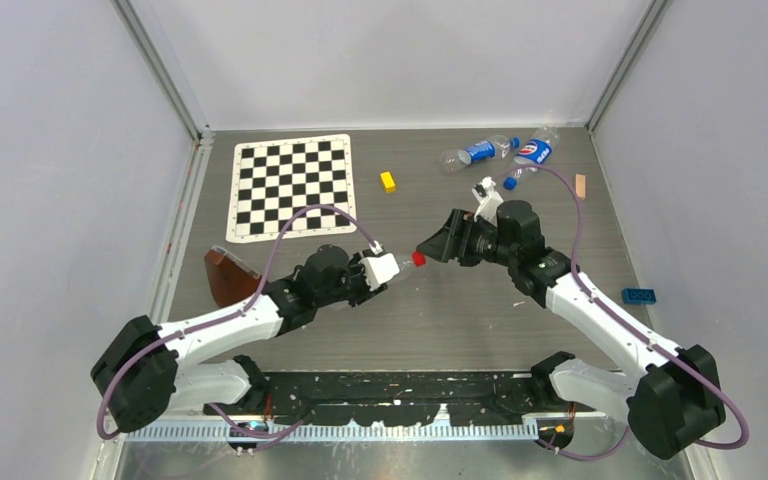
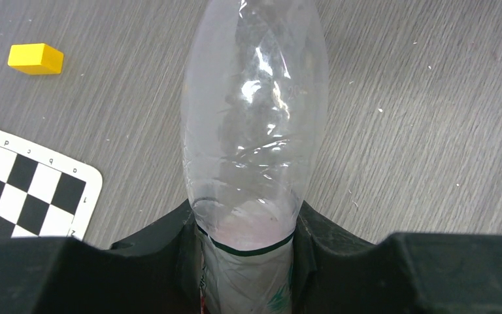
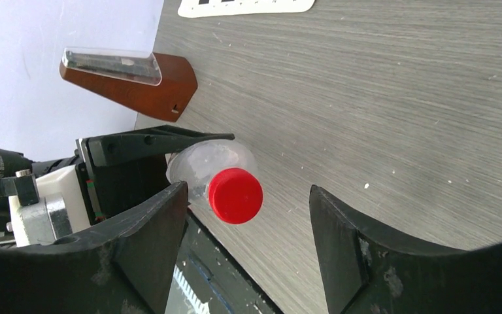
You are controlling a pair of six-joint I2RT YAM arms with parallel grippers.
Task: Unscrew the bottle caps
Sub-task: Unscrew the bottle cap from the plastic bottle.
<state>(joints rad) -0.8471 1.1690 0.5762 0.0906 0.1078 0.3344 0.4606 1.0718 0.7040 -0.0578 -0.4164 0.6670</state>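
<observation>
My left gripper (image 1: 392, 266) is shut on a clear bottle (image 2: 255, 118) with a red-and-white label and holds it tilted above the table, neck pointing right. Its red cap (image 1: 418, 258) sits on the neck. In the right wrist view the cap (image 3: 235, 195) lies between my right gripper's (image 3: 248, 196) open fingers, nearer the left finger (image 3: 157, 222) and touching neither. My right gripper (image 1: 428, 248) faces the cap end-on. Two blue-label bottles (image 1: 480, 152) (image 1: 533, 152) lie at the back right. One has a blue cap (image 1: 510, 183).
A checkerboard sheet (image 1: 293, 185) lies at the back left. A yellow block (image 1: 388, 181) is beside it. A brown wedge (image 1: 230, 276) sits near the left arm. A blue brick (image 1: 640, 295) lies at the right. A small pink piece (image 1: 581, 185) lies near the right wall.
</observation>
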